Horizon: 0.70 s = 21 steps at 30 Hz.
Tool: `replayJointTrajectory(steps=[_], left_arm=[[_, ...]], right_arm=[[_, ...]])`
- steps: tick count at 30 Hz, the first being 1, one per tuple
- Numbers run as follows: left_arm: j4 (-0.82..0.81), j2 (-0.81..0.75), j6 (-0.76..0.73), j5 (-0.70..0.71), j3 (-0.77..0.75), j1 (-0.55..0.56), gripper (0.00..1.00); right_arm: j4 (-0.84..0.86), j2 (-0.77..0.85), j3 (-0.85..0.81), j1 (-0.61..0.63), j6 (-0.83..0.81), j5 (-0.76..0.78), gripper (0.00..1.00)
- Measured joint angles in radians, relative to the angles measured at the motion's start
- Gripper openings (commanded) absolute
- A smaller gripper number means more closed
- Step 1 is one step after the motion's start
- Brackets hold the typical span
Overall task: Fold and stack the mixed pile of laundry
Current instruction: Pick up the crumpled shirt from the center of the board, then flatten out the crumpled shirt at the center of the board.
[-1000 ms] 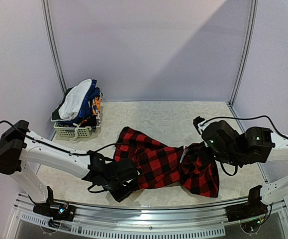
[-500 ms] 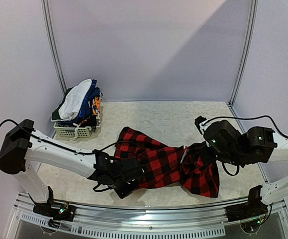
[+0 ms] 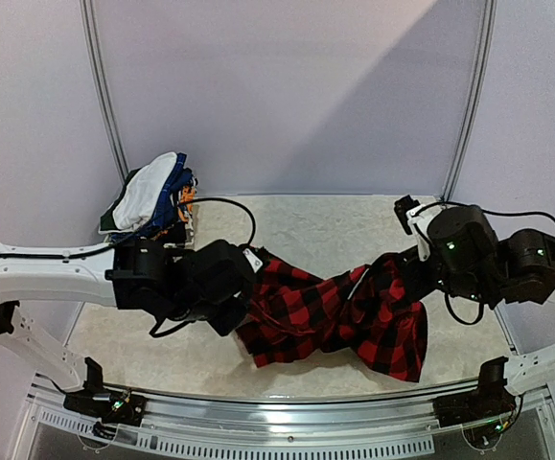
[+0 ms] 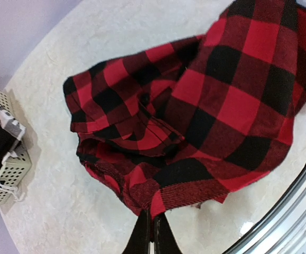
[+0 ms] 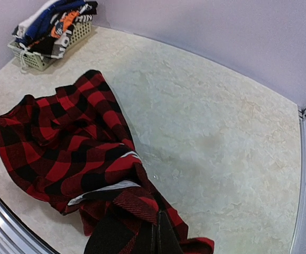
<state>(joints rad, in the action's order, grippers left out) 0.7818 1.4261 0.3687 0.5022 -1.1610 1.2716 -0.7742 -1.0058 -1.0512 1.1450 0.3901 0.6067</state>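
The red-and-black plaid shirt (image 3: 335, 311) hangs crumpled between both arms over the near half of the table. My left gripper (image 4: 153, 218) is shut on a hem corner at the shirt's left end (image 4: 158, 198); in the top view the left gripper (image 3: 245, 314) shows well above the table. My right gripper (image 5: 156, 221) is shut on a bunched fold at the shirt's right end, and in the top view the right gripper (image 3: 404, 271) holds that end raised. A white strip (image 5: 108, 188) shows inside the fold. The rest of the mixed laundry pile (image 3: 150, 196) sits heaped at the back left.
The small white lattice basket (image 4: 7, 174) under the heap stands at the back left corner, partly hidden by my left arm in the top view. Purple walls close the back and sides. A metal rail (image 3: 277, 407) runs along the near edge.
My left gripper has shut on the shirt's left hem and drawn it up and back from the near edge. The right gripper has risen slightly with its end of the shirt.
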Motion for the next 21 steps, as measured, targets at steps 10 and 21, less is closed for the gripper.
replayJointTrajectory(steps=[10,21], left_arm=[[0.116,-0.061,-0.036,0.169,-0.226,0.000,0.00],[0.137,-0.103,-0.165,0.279,-0.521,-0.002,0.00]], right_arm=[[-0.001,0.077,-0.204,0.000,-0.132,-0.065,0.00],[-0.051,0.047,-0.518,-0.001,-0.269,-0.151,0.00]])
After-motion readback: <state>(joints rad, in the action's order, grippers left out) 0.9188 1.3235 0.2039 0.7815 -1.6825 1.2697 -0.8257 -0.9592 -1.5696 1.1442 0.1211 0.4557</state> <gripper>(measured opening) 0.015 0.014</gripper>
